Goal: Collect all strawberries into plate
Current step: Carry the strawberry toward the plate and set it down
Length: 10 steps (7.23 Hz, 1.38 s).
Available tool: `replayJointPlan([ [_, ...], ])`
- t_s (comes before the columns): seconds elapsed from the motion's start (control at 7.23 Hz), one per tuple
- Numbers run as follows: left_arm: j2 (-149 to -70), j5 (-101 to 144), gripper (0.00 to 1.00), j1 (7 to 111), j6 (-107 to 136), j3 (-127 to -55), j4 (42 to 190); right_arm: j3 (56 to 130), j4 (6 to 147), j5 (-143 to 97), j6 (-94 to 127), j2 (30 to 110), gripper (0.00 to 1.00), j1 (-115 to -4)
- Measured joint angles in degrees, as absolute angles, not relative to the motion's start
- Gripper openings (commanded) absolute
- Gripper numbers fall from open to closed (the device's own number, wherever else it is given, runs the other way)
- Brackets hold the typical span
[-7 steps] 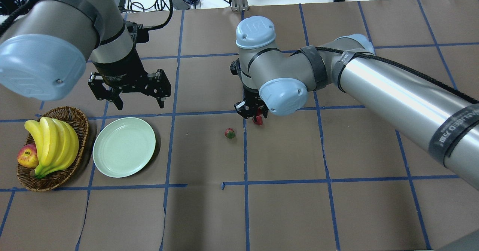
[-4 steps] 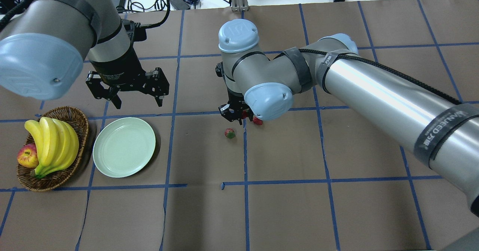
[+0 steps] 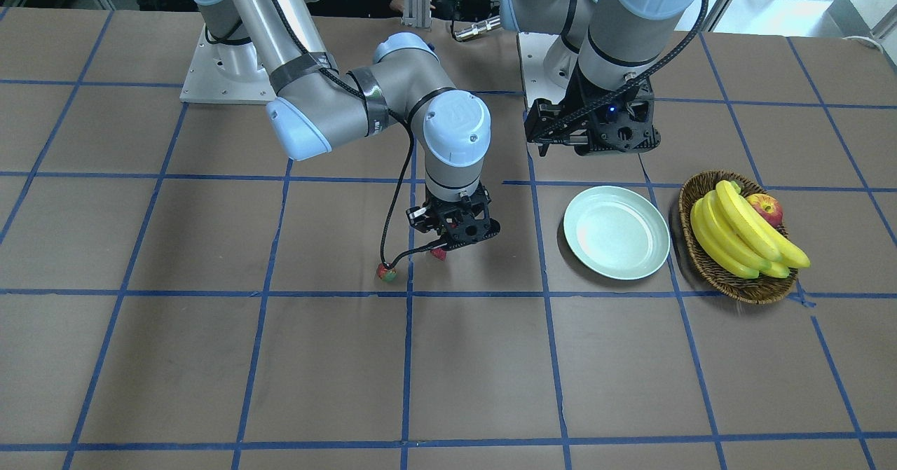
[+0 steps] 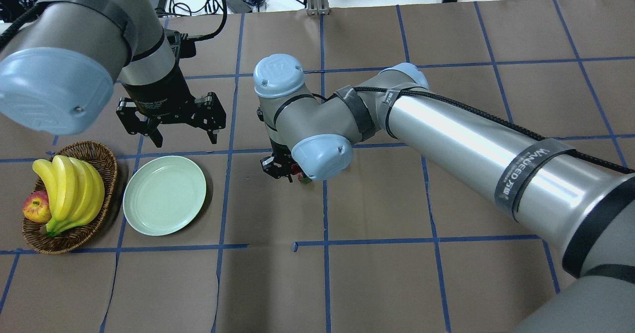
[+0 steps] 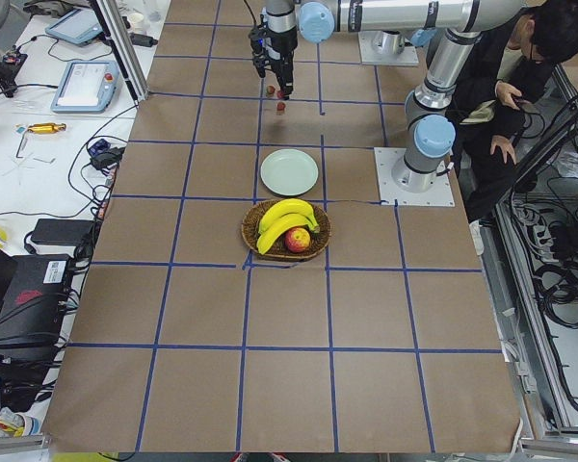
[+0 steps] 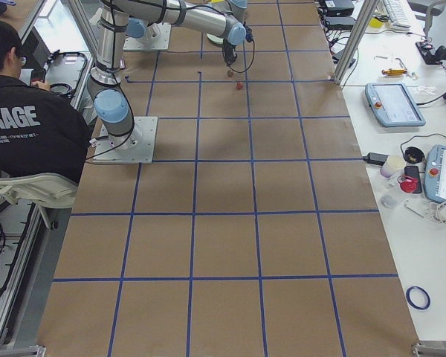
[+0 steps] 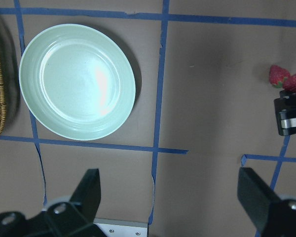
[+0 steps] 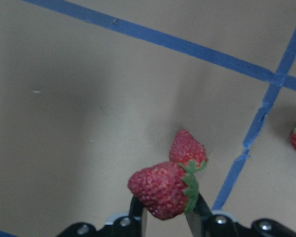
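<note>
Right hand (image 3: 443, 246) shifted toward plate (image 4: 164, 194), clamped on strawberry (image 8: 160, 190), left hand (image 4: 186, 139) apart

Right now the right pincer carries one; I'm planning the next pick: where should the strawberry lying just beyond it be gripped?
Take the strawberry across its wide red flanks, clear of the pointed tip, probably from straight above: it lies on its side, tapering to that tip.

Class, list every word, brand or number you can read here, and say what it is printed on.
"WANJEED", then unreadable characters: black strap on the right arm.
"ORAGE", its start cut off: back of the person's black shirt.
Print on the left gripper: too blurred to read.
Grey pendant screen: too small to read.
</note>
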State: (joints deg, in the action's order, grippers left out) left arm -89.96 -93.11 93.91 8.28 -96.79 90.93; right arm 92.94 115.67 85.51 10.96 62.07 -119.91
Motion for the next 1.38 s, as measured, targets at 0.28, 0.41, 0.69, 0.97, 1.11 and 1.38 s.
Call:
replayJointPlan([
  [0.28, -90.0, -93.1, 1.00, 94.0, 8.3, -96.7, 90.9, 92.8, 117.0, 83.6, 11.5, 60.9, 0.00, -120.7],
  [0.41, -90.0, -93.2, 1.00, 94.0, 8.2, -96.7, 90.9, 92.8, 117.3, 83.2, 11.5, 60.3, 0.09, -120.9],
  [0.69, -89.9, -93.2, 1.00, 94.0, 8.2, -96.6, 91.0, 92.9, 117.5, 81.9, 11.5, 59.6, 0.35, -121.2],
  [0.97, -89.9, -93.2, 1.00, 94.0, 8.1, -96.6, 91.0, 93.1, 117.5, 81.3, 11.3, 59.3, 0.54, -121.3],
  [1.11, -89.9, -93.2, 1.00, 94.0, 8.1, -96.6, 91.0, 93.3, 117.5, 81.2, 11.2, 59.3, 0.75, -121.3],
  [1.38, -89.9, -93.2, 1.00, 94.0, 8.1, -96.7, 91.0, 93.3, 117.4, 81.3, 10.9, 59.5, 0.85, -121.3],
])
